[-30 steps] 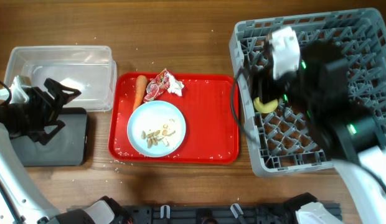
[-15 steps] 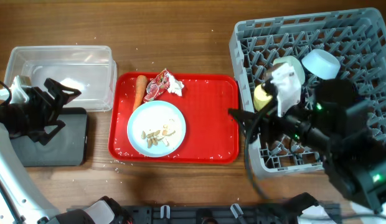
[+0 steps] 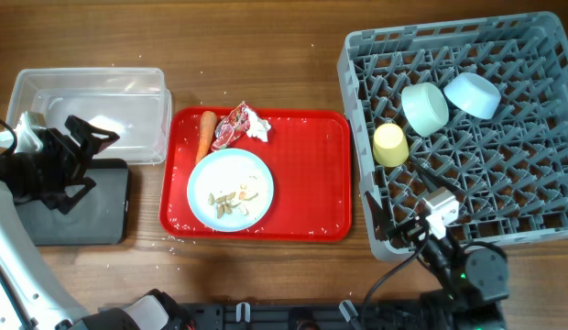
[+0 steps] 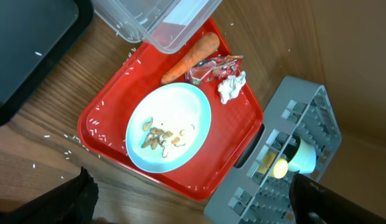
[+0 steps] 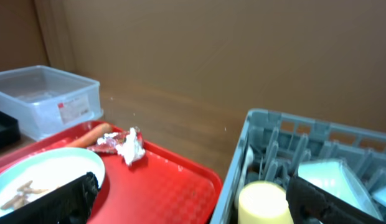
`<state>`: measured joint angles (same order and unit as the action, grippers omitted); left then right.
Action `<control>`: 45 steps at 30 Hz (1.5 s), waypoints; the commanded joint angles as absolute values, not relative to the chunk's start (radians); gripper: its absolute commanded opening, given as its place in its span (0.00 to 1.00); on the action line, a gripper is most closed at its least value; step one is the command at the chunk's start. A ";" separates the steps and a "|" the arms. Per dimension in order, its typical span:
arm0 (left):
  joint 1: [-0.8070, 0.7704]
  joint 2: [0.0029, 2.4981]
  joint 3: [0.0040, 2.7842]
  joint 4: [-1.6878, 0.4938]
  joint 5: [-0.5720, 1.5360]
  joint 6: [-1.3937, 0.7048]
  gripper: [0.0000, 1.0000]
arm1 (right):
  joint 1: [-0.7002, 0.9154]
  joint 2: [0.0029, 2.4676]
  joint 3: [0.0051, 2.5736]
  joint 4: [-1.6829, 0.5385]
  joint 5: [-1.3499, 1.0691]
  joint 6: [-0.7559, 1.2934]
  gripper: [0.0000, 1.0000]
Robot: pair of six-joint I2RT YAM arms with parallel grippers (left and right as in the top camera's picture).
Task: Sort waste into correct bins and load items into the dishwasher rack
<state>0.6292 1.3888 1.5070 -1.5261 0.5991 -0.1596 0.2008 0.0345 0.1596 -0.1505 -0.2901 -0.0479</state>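
Hanging at the left edge of the overhead frame, my left claw [image 3: 101, 160] is spread wide, its fingers well apart with nothing between them, over the upper edge of the black tray [image 3: 82, 225] and just below the clear tub [image 3: 92, 92]. My right claw [image 5: 193, 182] is spread just as wide and holds nothing; from above it sits at the bottom of the frame, by the lower left corner of the rack [image 3: 522, 174]. The table [image 3: 266, 55] is brown wood with a plain grain. White grains [image 4: 59, 140] lie scattered on it around the red tray [image 3: 311, 174], with more on the tray's own floor. That tray fills the middle of the frame. On it the plate [image 3: 231, 174] lies in the lower left part, carrying the beige scraps [image 3: 233, 198]. The carrot [image 3: 205, 134] lies just beside the plate's upper rim, the wrapper [image 3: 227, 131] is right of the carrot, and the tissue [image 3: 257, 126] touches the wrapper. In the rack, at the right of the frame, the yellow cup [image 3: 390, 145] sits near the left wall, and the two bowls [image 3: 424, 108] lean side by side among the pegs, up and to the right of it. The tub wears a small red-and-white label [image 5: 71, 107] on its side. Behind the table, my right wrist camera shows a flat brown wall [image 5: 211, 50].
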 commanded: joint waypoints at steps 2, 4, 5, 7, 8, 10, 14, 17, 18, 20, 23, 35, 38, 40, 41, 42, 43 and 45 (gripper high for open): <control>0.628 1.381 1.519 -1.527 0.600 -0.165 1.00 | 0.196 0.003 0.006 0.040 -0.289 0.003 1.00; 0.628 1.381 1.519 -1.527 0.600 -0.165 1.00 | 0.196 0.003 0.005 0.036 -0.289 0.002 1.00; 0.628 1.381 1.519 -1.527 0.600 -0.165 1.00 | 0.196 0.004 0.005 0.024 -0.289 0.002 1.00; 0.628 1.381 1.519 -1.527 0.600 -0.165 1.00 | 0.196 0.010 0.005 0.025 -0.289 0.002 1.00; 0.628 1.381 1.519 -1.527 0.600 -0.165 1.00 | 0.196 0.012 0.005 0.025 -0.288 0.002 1.00; 0.628 1.381 1.519 -1.527 0.600 -0.165 1.00 | 0.196 0.014 0.005 0.025 -0.289 0.002 1.00; 0.628 1.381 1.519 -1.527 0.600 -0.165 1.00 | 0.196 0.014 0.005 0.025 -0.289 0.002 1.00; 0.628 1.381 1.519 -1.528 0.610 -0.174 1.00 | 0.196 0.014 0.005 0.025 -0.289 0.002 1.00; 0.632 1.381 1.519 -1.518 0.636 -0.212 1.00 | 0.196 0.014 0.005 0.025 -0.289 0.002 1.00; 0.638 1.381 1.519 -1.522 0.638 -0.329 1.00 | 0.196 0.014 0.005 0.025 -0.289 0.002 1.00; 0.638 1.381 1.519 -1.523 0.634 -0.360 1.00 | 0.196 0.014 0.005 0.025 -0.289 0.002 1.00; 0.326 1.406 1.427 -1.273 0.368 -0.353 0.99 | 0.196 0.014 0.005 0.025 -0.289 0.002 1.00; 0.068 1.456 1.345 -1.084 0.311 -0.375 0.98 | 0.196 0.014 0.005 0.025 -0.289 0.002 1.00; -0.080 1.513 1.334 -0.963 0.160 -0.375 0.97 | 0.196 0.014 0.005 0.025 -0.289 0.002 1.00; -0.137 1.543 1.334 -0.918 0.092 -0.375 1.00 | 0.196 0.014 0.005 0.025 -0.289 0.002 1.00; -0.211 1.598 1.334 -0.848 0.014 -0.375 1.00 | 0.196 0.014 0.005 0.025 -0.289 0.002 1.00; -0.278 1.663 1.334 -0.791 -0.045 -0.375 1.00 | 0.196 0.014 0.005 0.025 -0.289 0.002 1.00; -0.340 1.755 1.334 -0.719 -0.113 -0.375 0.92 | 0.196 0.014 0.005 0.025 -0.289 0.002 1.00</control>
<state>-0.2539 1.6348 1.3418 -0.7731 0.0834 -0.3702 0.2008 0.0196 0.0063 0.0231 -0.2897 -0.0147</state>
